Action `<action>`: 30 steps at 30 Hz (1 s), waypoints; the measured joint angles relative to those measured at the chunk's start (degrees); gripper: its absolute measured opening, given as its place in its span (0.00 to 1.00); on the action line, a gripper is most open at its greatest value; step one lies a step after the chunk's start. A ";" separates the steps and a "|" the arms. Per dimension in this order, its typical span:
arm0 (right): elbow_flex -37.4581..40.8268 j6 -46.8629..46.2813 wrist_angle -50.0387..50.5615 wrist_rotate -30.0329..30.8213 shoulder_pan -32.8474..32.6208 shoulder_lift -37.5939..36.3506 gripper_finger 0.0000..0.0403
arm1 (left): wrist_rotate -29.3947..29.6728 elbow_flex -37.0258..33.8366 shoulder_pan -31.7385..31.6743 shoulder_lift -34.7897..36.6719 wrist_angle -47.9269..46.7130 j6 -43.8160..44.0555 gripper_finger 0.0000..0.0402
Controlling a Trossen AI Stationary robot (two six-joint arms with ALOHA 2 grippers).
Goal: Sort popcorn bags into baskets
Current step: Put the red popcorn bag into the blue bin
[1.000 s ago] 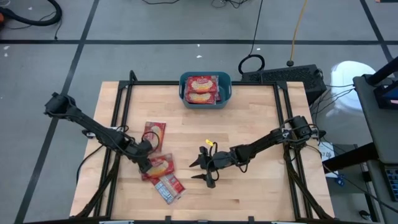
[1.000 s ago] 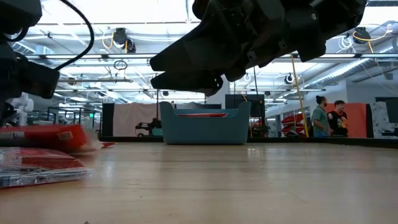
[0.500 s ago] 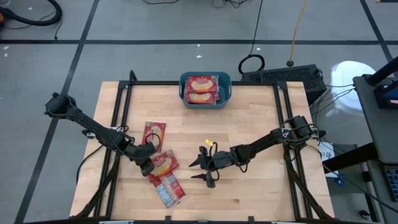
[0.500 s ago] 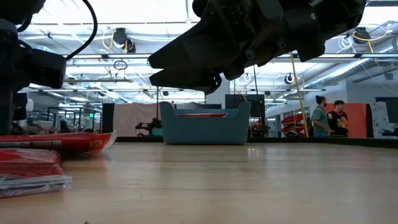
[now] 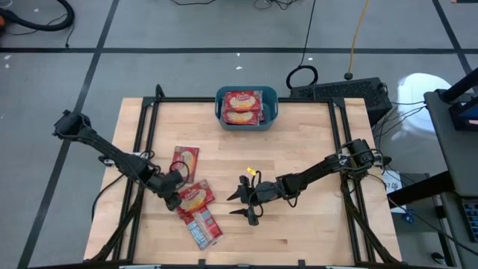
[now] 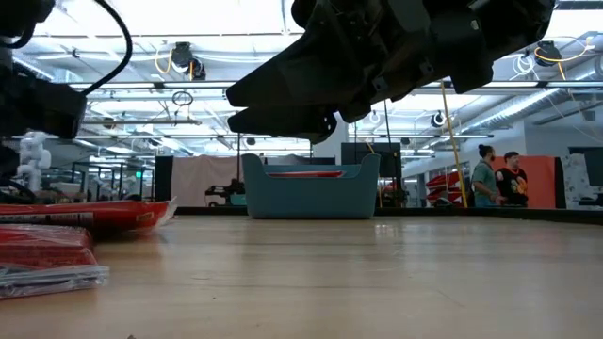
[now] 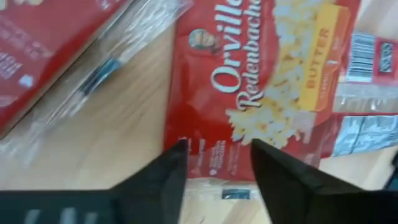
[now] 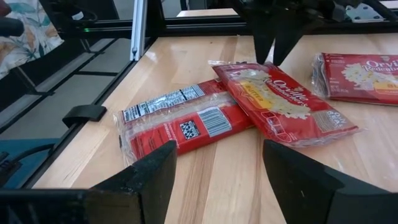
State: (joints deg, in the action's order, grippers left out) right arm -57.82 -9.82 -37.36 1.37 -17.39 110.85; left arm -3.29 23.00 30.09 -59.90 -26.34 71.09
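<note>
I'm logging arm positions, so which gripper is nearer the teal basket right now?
Right, narrowly. The right gripper sits mid-table, almost straight out from the basket. The left gripper is farther off to the side, over the loose bags.

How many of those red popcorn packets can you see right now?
5, maybe more hidden underneath: two side by side in the teal plastic tub, at and, and three on the wooden table near the left gripper, at.

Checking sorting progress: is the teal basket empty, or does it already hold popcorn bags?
Not empty. The high view shows the basket holding red popcorn bags with their cream labels face up; how many are stacked cannot be told.
</note>
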 joint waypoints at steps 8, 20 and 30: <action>0.00 0.25 0.55 0.02 0.02 0.00 0.57 | 1.41 0.16 5.31 -3.75 -0.28 2.01 0.72; -0.02 1.55 0.54 0.11 0.02 0.00 0.57 | 5.28 -0.04 7.90 -8.37 6.84 -2.46 0.29; -0.07 10.40 6.46 11.95 -0.26 0.70 0.57 | 16.45 -0.15 7.20 -8.48 7.49 -7.06 0.01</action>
State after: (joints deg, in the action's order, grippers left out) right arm -57.89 0.58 -30.90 13.32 -17.65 111.55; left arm 13.16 22.85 37.29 -68.38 -18.85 64.03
